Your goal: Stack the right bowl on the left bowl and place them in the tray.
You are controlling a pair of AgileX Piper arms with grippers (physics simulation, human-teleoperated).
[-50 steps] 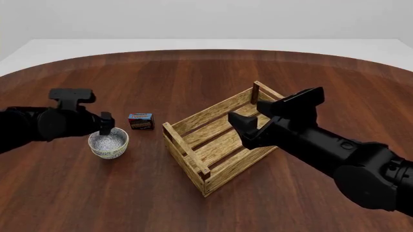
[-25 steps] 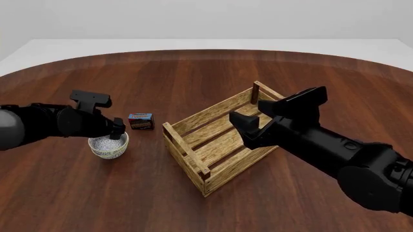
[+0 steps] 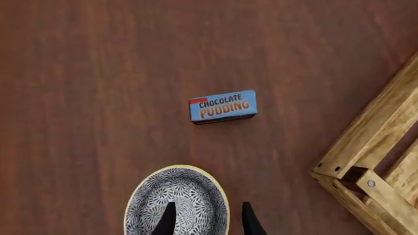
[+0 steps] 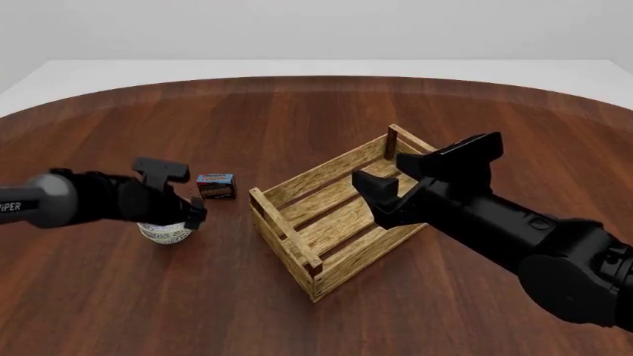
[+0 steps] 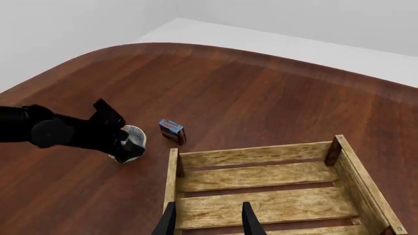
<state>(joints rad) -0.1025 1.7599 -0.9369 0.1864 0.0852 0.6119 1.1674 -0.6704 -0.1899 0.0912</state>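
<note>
Left wrist view: patterned cream-rimmed bowl [image 3: 177,201], left tool [image 3: 205,220] fingers straddling rim, apart.

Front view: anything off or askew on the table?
Two things. The tray sits skewed, rotated diagonally to the table edge. Only one bowl is visible, under the left gripper, though the task names two; whether it is already a stack I cannot tell. The pudding box lies nearby. No spill or damage.

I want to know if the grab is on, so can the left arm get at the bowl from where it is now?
Probably yes. The left gripper is right over the bowl, its jaws spread either side of the rim nearest the tray. The pudding box sits apart and blocks nothing.
</note>
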